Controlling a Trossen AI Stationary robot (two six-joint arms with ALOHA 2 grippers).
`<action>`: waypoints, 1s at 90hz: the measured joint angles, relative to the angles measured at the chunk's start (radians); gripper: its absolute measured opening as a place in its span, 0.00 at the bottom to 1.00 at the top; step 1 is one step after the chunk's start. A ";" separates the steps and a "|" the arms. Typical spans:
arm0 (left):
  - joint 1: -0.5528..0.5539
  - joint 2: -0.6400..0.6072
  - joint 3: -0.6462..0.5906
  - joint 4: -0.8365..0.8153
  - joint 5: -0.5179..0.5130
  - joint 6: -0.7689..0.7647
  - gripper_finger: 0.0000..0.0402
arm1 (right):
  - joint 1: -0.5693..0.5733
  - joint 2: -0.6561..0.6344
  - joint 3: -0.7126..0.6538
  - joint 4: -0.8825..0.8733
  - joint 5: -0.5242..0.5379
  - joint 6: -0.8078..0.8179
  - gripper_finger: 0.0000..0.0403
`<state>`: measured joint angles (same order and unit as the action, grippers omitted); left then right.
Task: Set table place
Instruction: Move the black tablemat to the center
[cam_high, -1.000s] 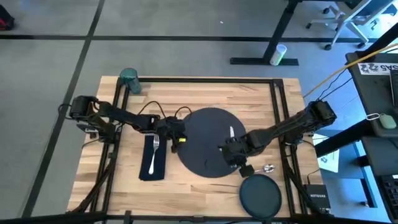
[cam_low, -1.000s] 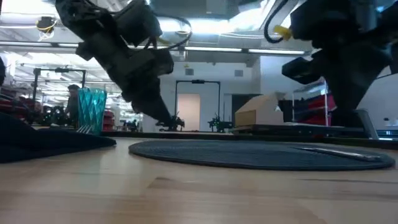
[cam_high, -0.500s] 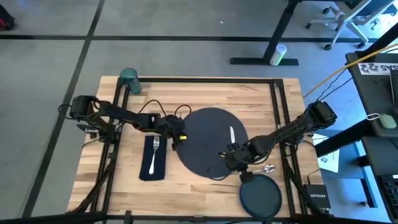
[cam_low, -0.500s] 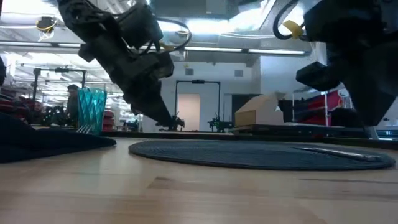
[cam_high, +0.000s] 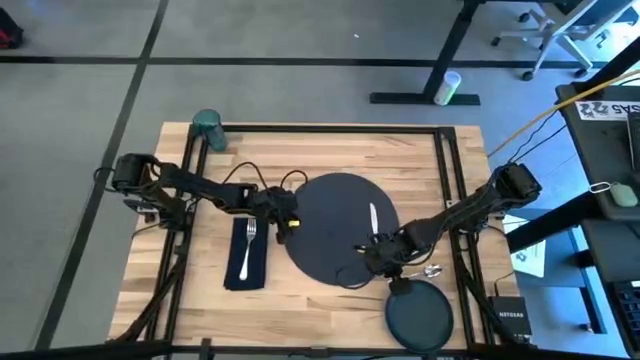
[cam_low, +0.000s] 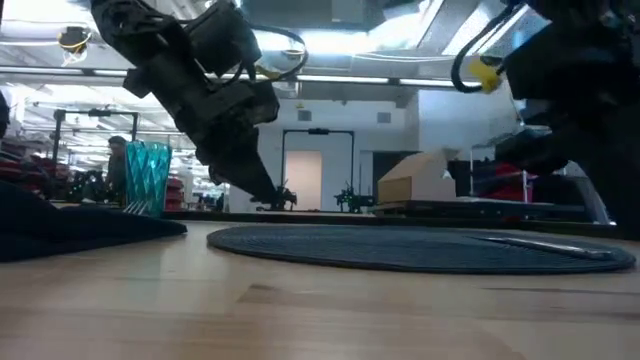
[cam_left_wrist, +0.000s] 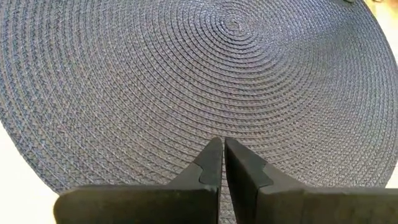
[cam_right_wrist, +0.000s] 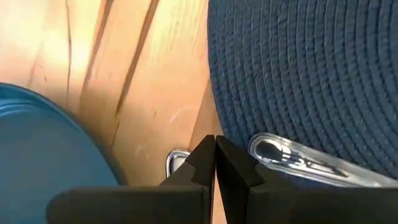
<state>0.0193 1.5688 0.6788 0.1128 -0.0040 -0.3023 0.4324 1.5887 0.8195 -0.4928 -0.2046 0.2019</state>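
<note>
The large dark grey round charger (cam_high: 337, 228) is laid at the middle of the butcher-block table (cam_high: 400, 155), and its woven rings are seen close up in the left wrist view (cam_left_wrist: 205, 68). A silver knife (cam_high: 373, 219) lies on the charger's right part. To the charger's left a navy napkin (cam_high: 247, 255) is spread on the wood, with a silver fork (cam_high: 247, 248) laid along it. A silver spoon (cam_high: 430, 270) rests on the table just beside the charger's lower right edge, and the smaller dark plate (cam_high: 420, 316) sits near the table's front edge, below the spoon. The teal cup (cam_high: 209, 129) stands at the far left corner.

The left gripper (cam_high: 284, 222) is held at the charger's left edge, its fingers (cam_left_wrist: 211, 163) pressed together on nothing. The right gripper (cam_high: 372, 255) is placed over the charger's lower right edge, near the spoon; its fingers (cam_right_wrist: 204, 158) are likewise brought together and empty.
</note>
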 joint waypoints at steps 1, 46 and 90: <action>0.000 0.000 0.000 0.000 0.000 0.000 0.00 | 0.000 0.000 -0.001 -0.002 0.000 0.000 0.00; 0.000 0.000 0.000 0.000 0.000 0.002 0.00 | -0.001 0.000 -0.005 0.004 0.021 -0.025 0.00; 0.000 0.000 0.000 0.000 0.000 -0.004 0.00 | -0.001 0.000 -0.005 0.005 0.029 -0.050 0.00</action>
<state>0.0193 1.5688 0.6792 0.1123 -0.0044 -0.3061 0.4316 1.5890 0.8143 -0.4873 -0.1757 0.1520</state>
